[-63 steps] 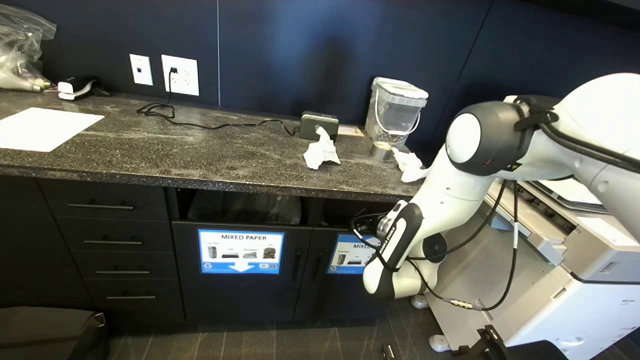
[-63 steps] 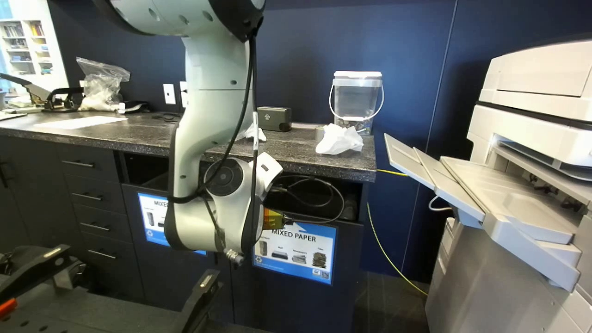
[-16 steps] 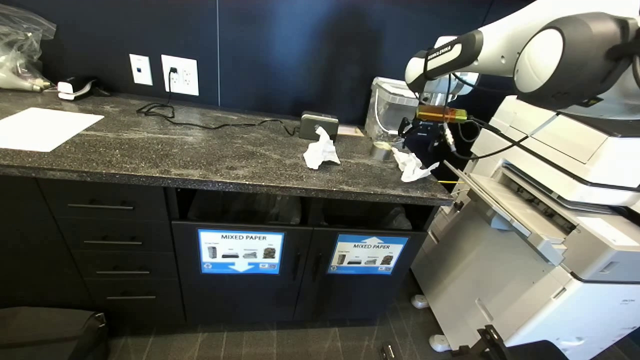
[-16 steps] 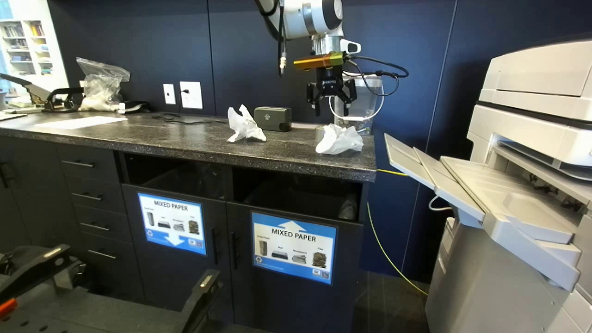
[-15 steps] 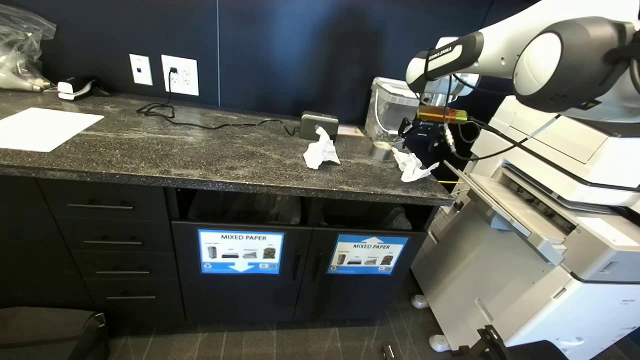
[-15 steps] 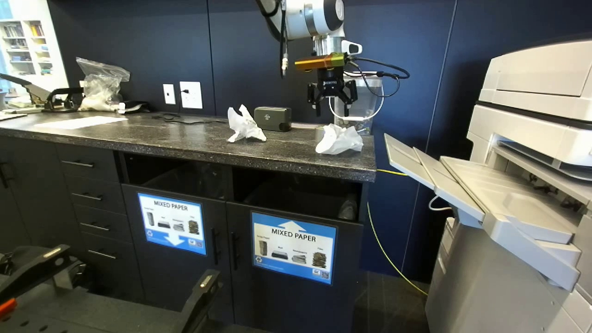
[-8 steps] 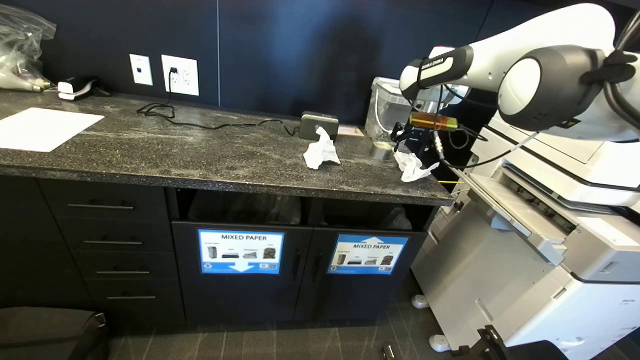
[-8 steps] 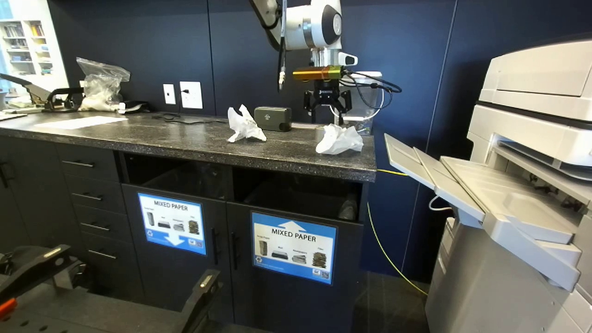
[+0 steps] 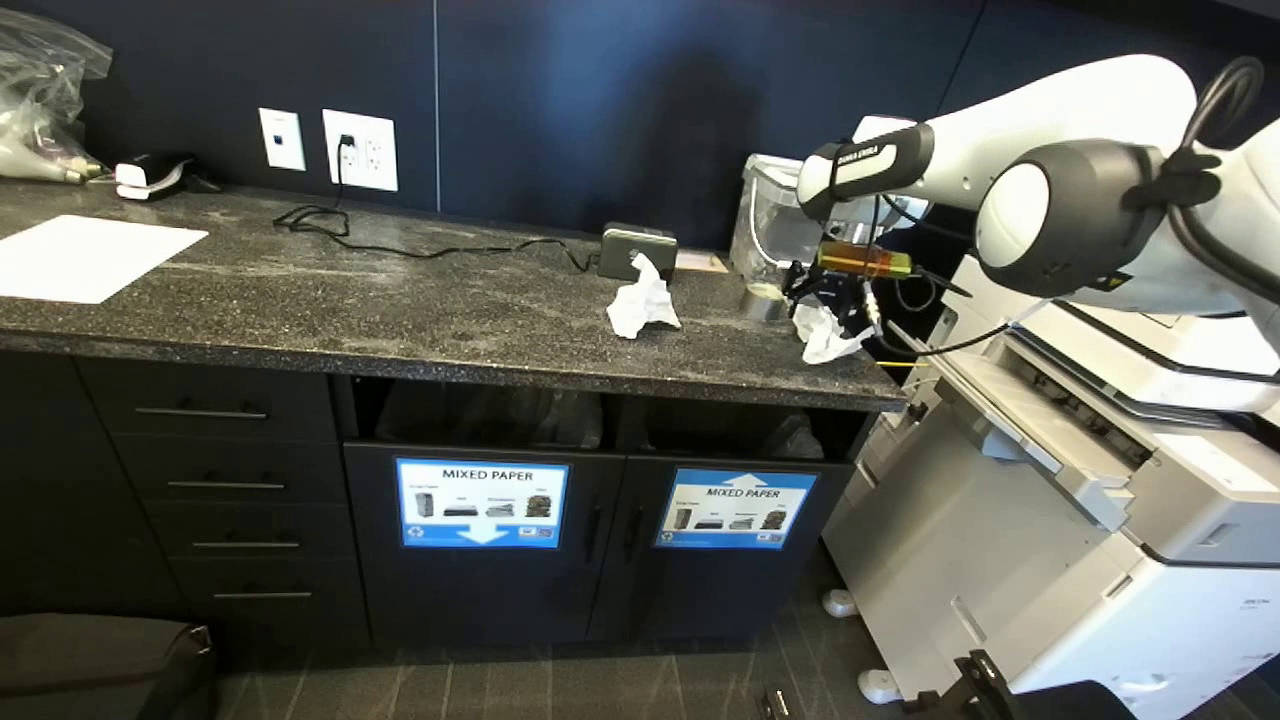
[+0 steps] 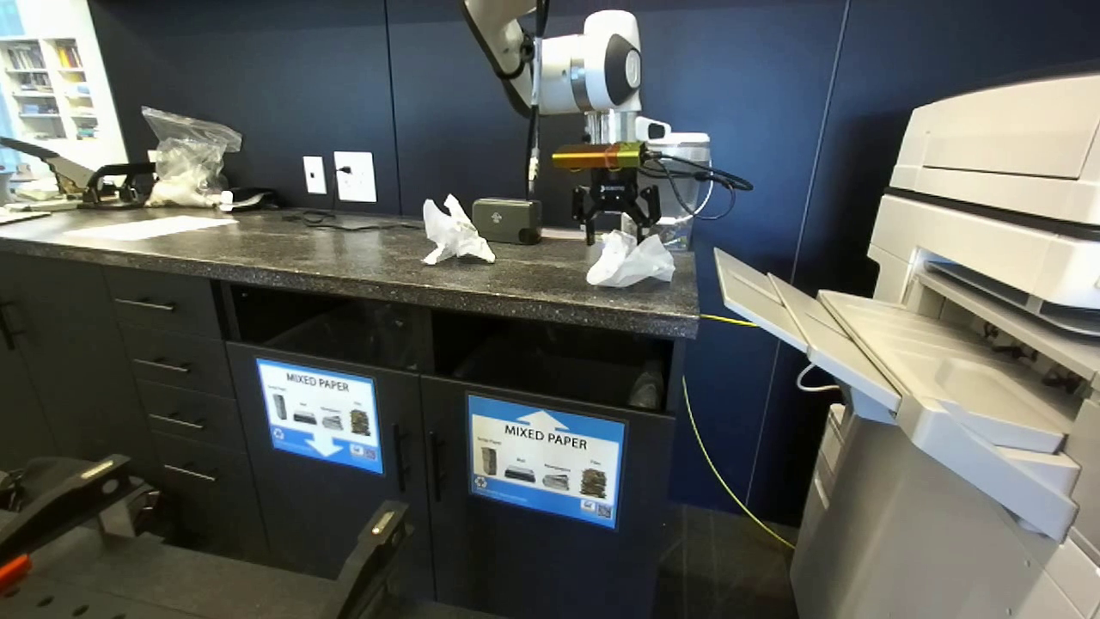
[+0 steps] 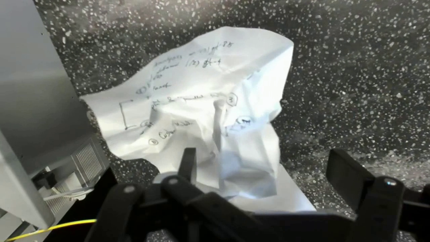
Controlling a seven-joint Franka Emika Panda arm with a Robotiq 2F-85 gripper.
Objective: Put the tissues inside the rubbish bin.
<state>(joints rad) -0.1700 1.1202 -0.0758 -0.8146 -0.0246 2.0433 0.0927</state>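
Speckled dark counter stretches under the gripper, with a navy wall behind it. The fingers are spread and hold nothing, low over the near tissue; the far tissue lies well off from the gripper, on the side away from the printer.

In the wrist view, one finger overlaps the near tissue while its partner stands over bare counter. Lowered like that, I think, it could land on the paper and shove or flatten it instead of straddling it. On the gripper's printer side the counter ends close by, so a shove that way may send the tissue over the edge. A can just beside the gripper might tip if it drifts. Pinching one loose fold would probably slip before the bin slot, below the gripper under the counter's front.

One fingertip, in an exterior view, meets the near tissue's outline; touching or merely behind, I cannot tell. A pale rounded shape past the fingers defies naming. The slot's inside is too dark to read.
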